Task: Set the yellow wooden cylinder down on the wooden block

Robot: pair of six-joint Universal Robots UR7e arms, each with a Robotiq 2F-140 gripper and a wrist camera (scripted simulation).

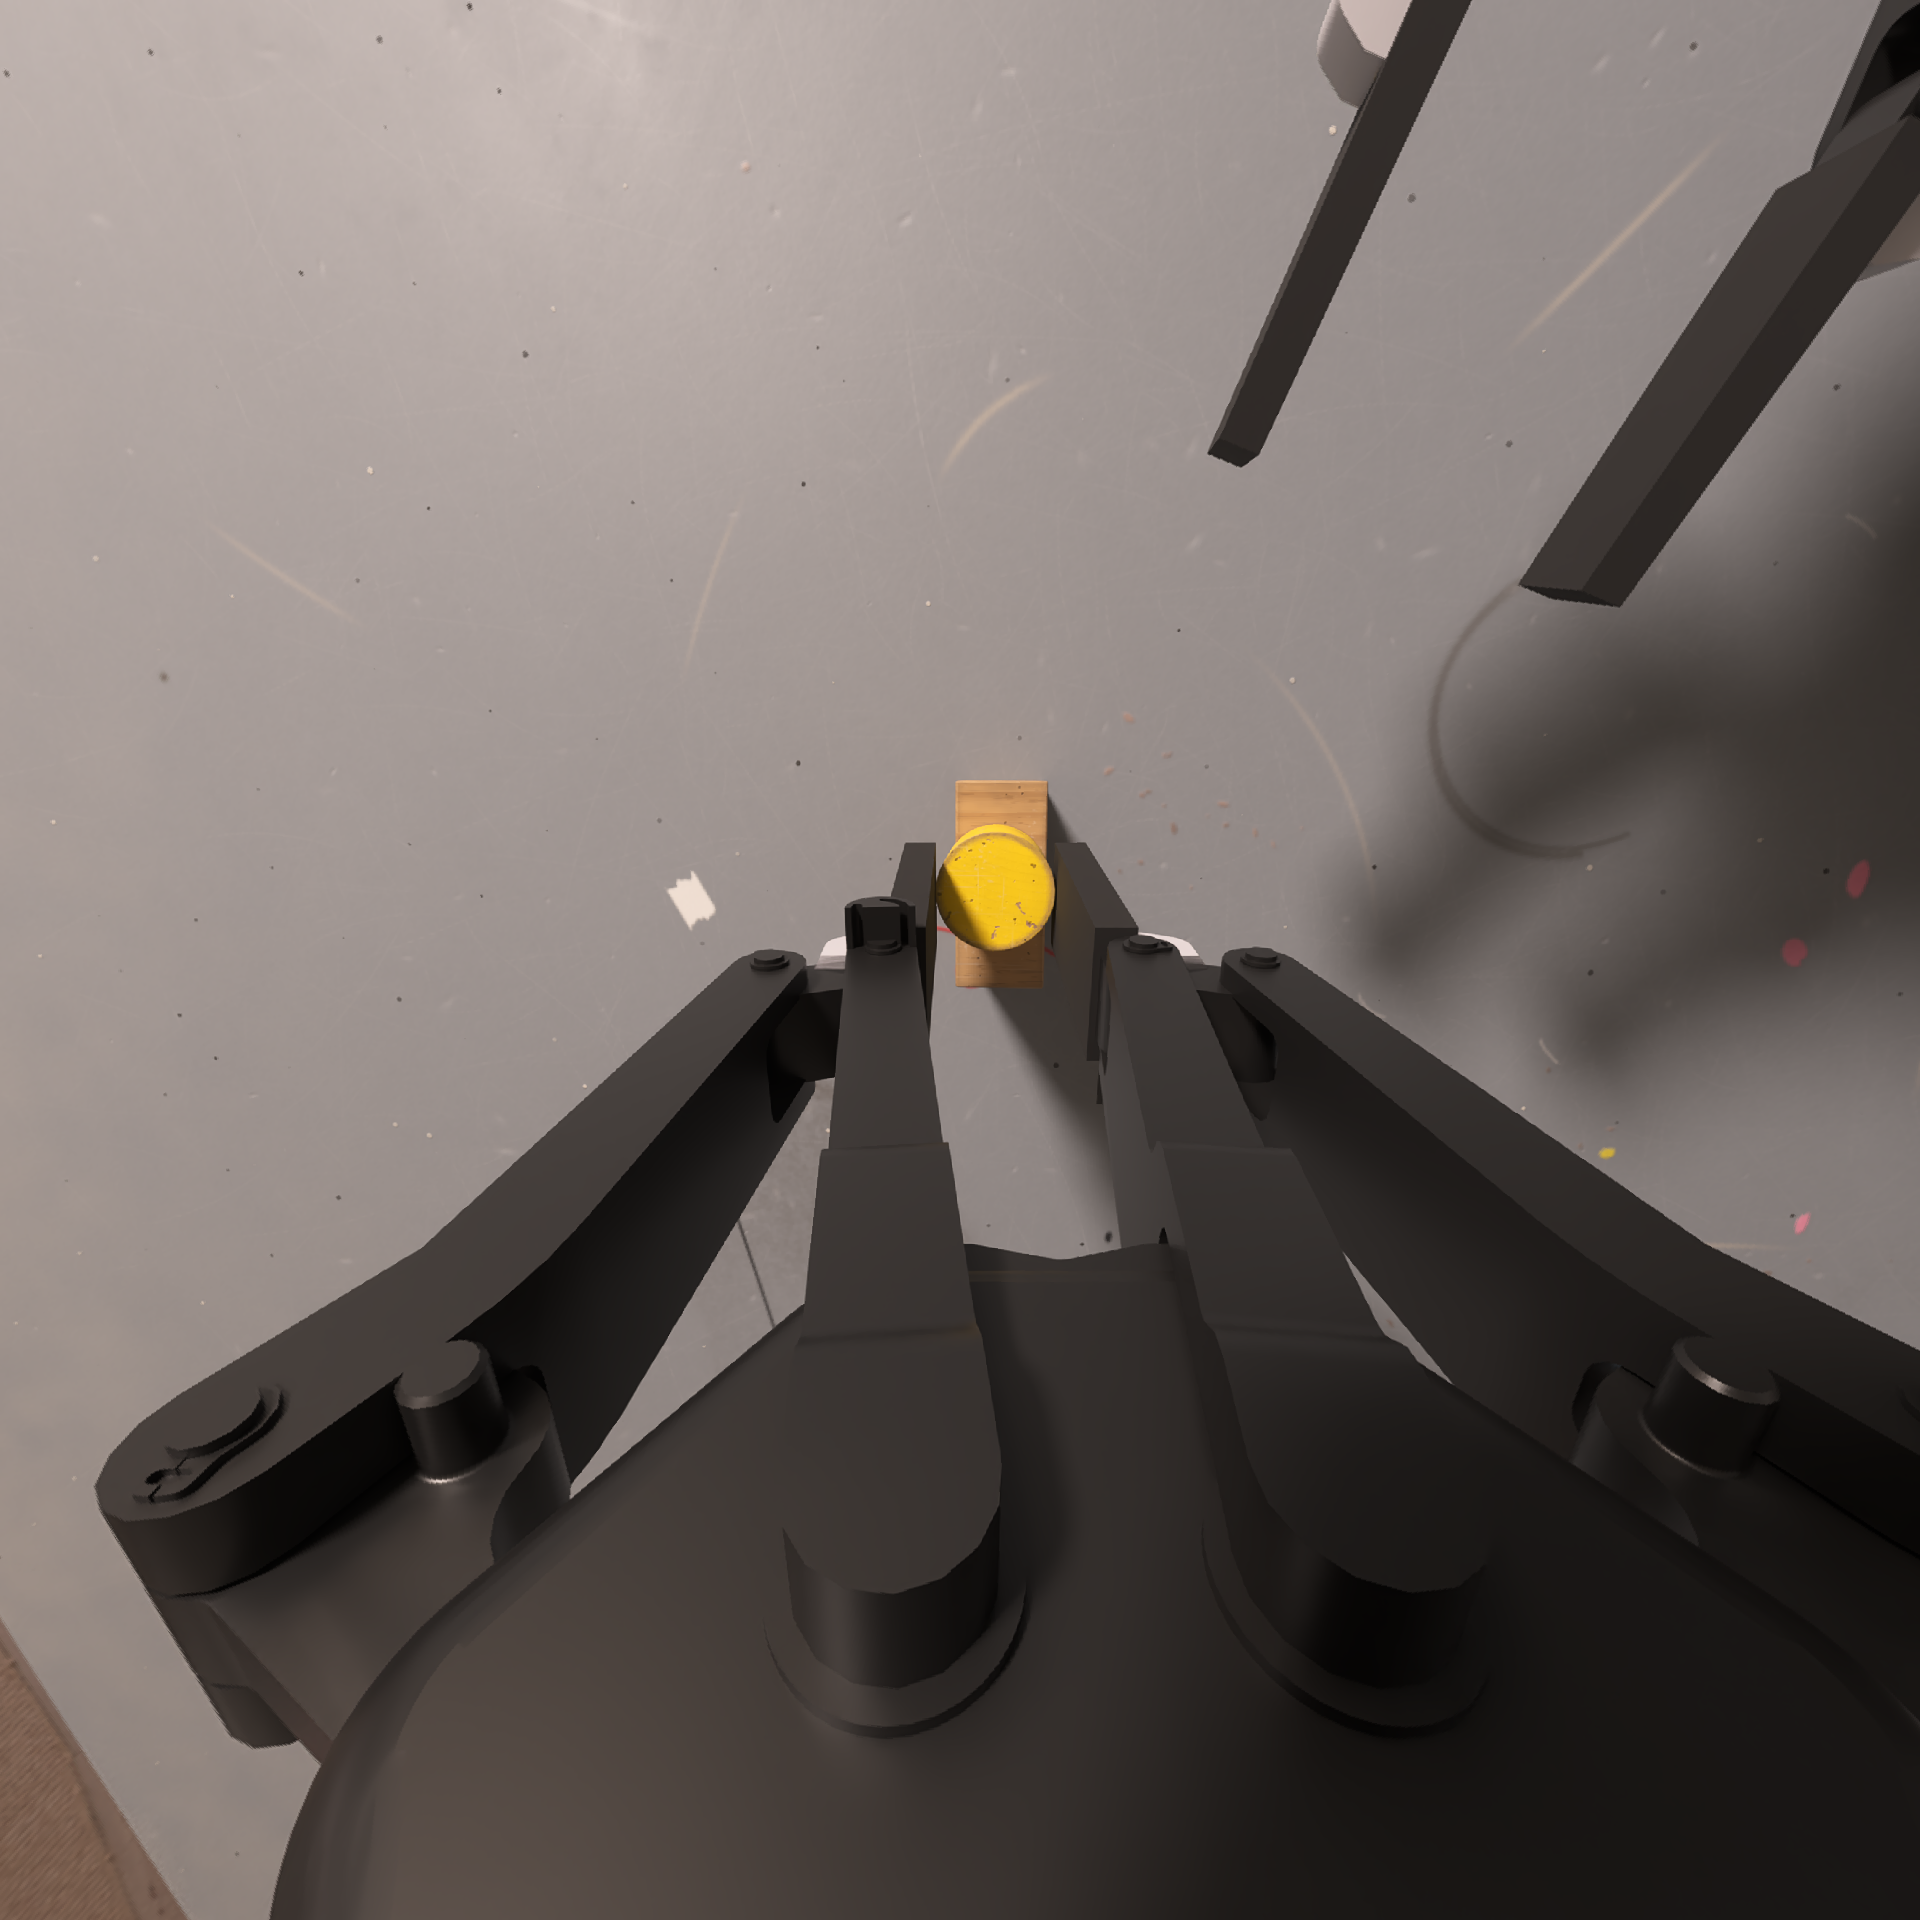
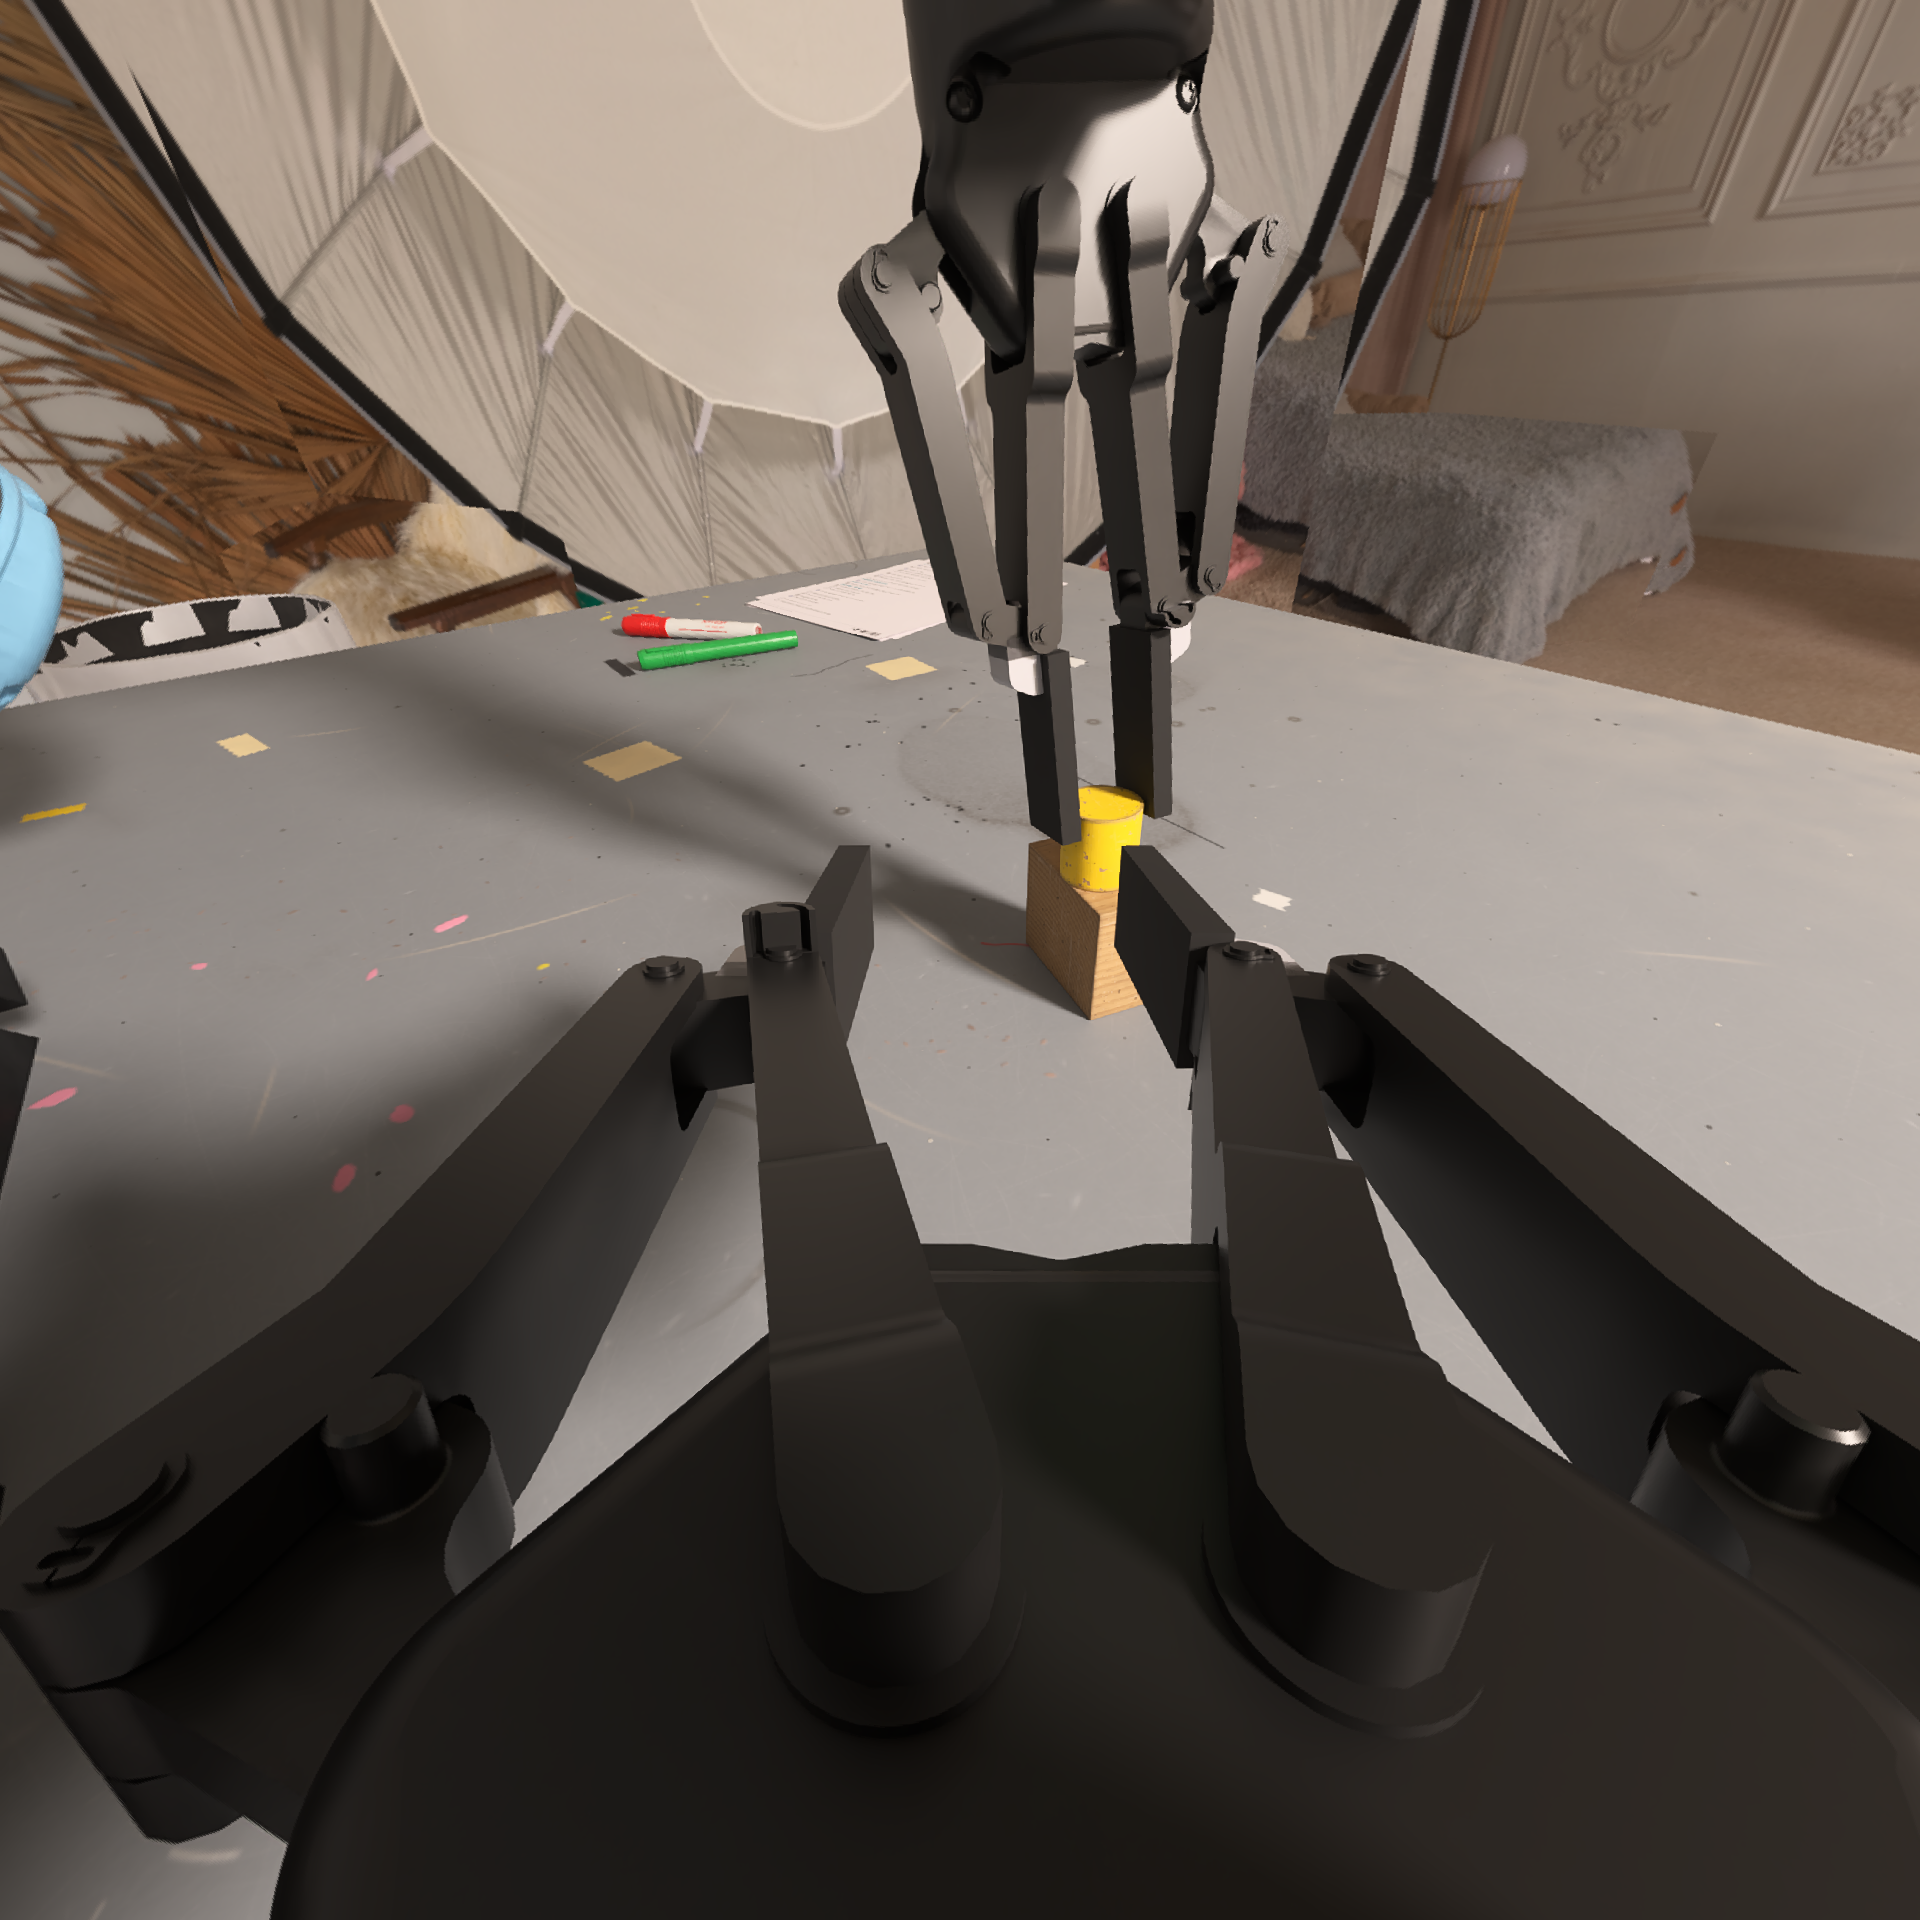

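The left gripper [image 1: 995, 883] comes straight down from above, and its jaws are clamped on the sides of the short yellow wooden cylinder [image 1: 995, 888]. The cylinder stands upright, with its flat round top to the camera of that wrist. Its bottom seems to rest on the top face of the light brown wooden block [image 2: 1081, 935], or it is only just above it; I cannot tell which from here. The vertical hold makes sense to me, because it keeps the cylinder straight, so that the flat bottom meets the flat top of the block.

The block lies on the grey scratched surface [image 1: 416, 520], around its middle and well apart from every edge. In the left wrist view the cylinder covers the middle part of the block, and wood shows past it on two opposite sides, so the placing looks well centred.

The right gripper [image 2: 997, 914] is low and near the block, with its jaws apart and nothing between them. One fingertip [image 2: 1169, 956] stands in front of the block in its own view. It seems to wait at the side.

Near the far edge of the surface lie a red marker [image 2: 691, 627], a green marker [image 2: 717, 650] and a white sheet of paper [image 2: 857, 603], away from the work.

I judge the task almost done: the left jaws need only to open and rise without pushing the cylinder.
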